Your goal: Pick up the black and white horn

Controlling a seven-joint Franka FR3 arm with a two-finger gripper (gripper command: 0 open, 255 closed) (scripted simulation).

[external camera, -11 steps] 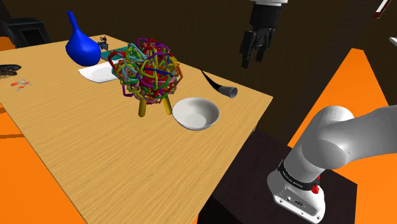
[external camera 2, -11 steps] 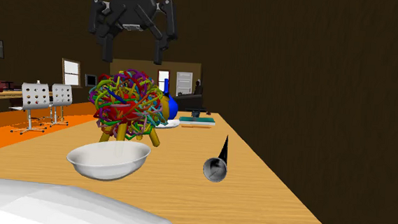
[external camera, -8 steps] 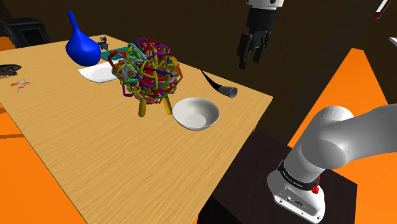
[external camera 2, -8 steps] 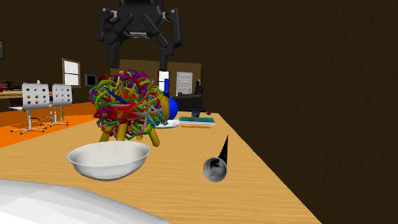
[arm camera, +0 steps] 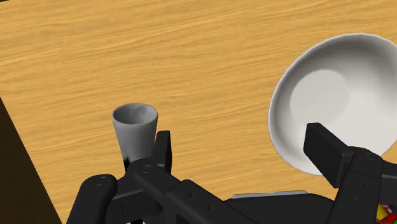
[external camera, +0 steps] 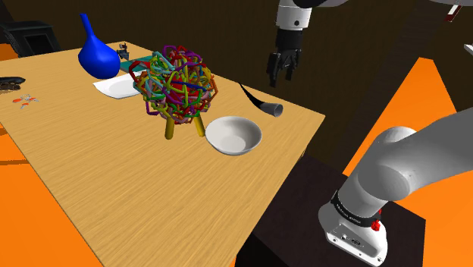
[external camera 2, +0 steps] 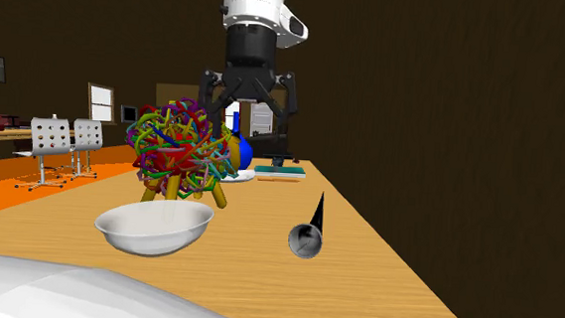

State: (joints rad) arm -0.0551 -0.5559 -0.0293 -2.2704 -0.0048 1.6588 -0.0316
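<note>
The tool (external camera: 280, 74) is dropping lower and swinging in over the table (external camera: 91, 197), hanging nearly above the horn (external camera: 260, 102), spread wide and empty, lining up its grasp.

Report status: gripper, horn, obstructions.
Gripper open, empty, above horn. It lies free on table, near the edge. White bowl alongside, not touching.

I've brought the gripper (external camera 2: 250, 133) down and across; the horn (arm camera: 135, 127) now lies close beneath it.
</note>
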